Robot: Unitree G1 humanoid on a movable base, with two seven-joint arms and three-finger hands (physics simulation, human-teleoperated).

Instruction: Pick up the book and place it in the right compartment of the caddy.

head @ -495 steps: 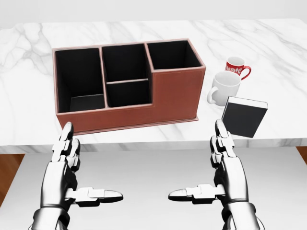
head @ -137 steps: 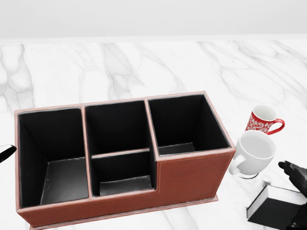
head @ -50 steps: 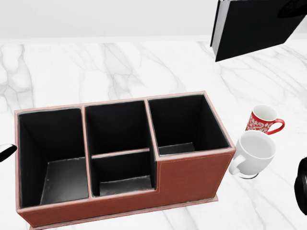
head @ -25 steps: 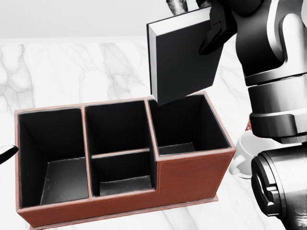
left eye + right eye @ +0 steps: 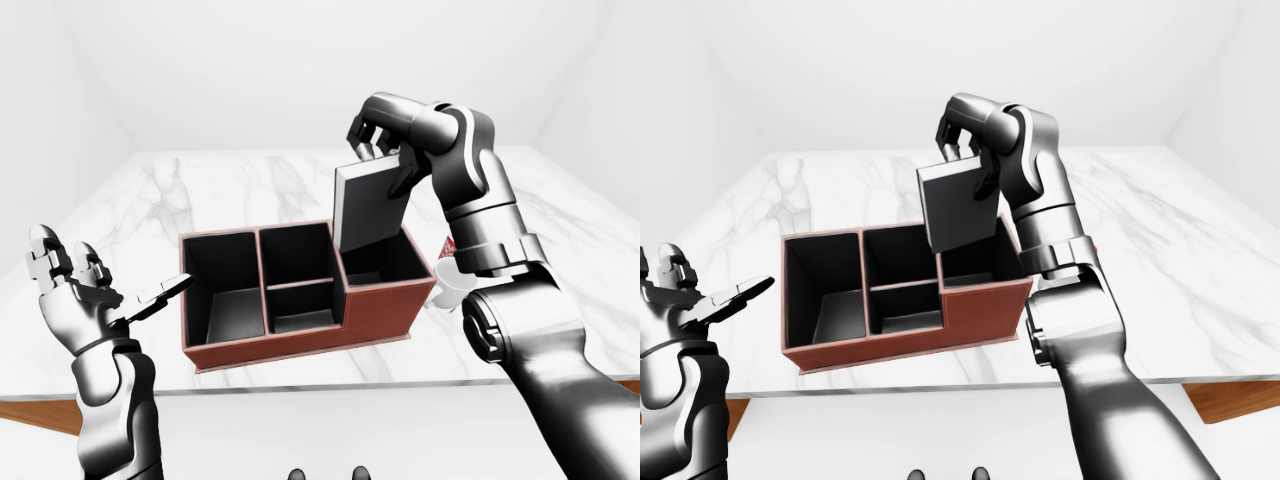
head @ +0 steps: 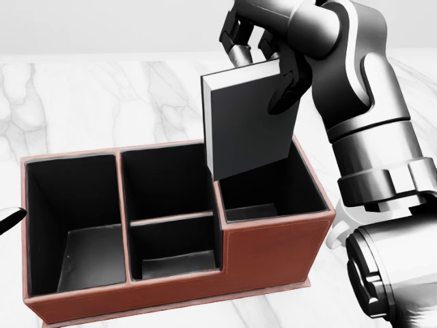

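Now we grip the flat black hardcover book in our right hand, upright over the brown leather caddy's right compartment, our left hand spread wide beside it.

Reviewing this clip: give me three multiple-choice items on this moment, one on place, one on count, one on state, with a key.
1. Where is the book?
A. Flat on the counter
B. Held over the caddy's right compartment
C. Inside the left compartment

2. How many compartments does the caddy have?
A. Two
B. Four
C. Six

3. What state is the left hand in?
A. Open, holding nothing
B. Shut on a mug
C. Resting in the caddy

Key: B, the right hand grips its top edge above that compartment; B, four black wells show; A, its fingers are spread, away from the caddy.
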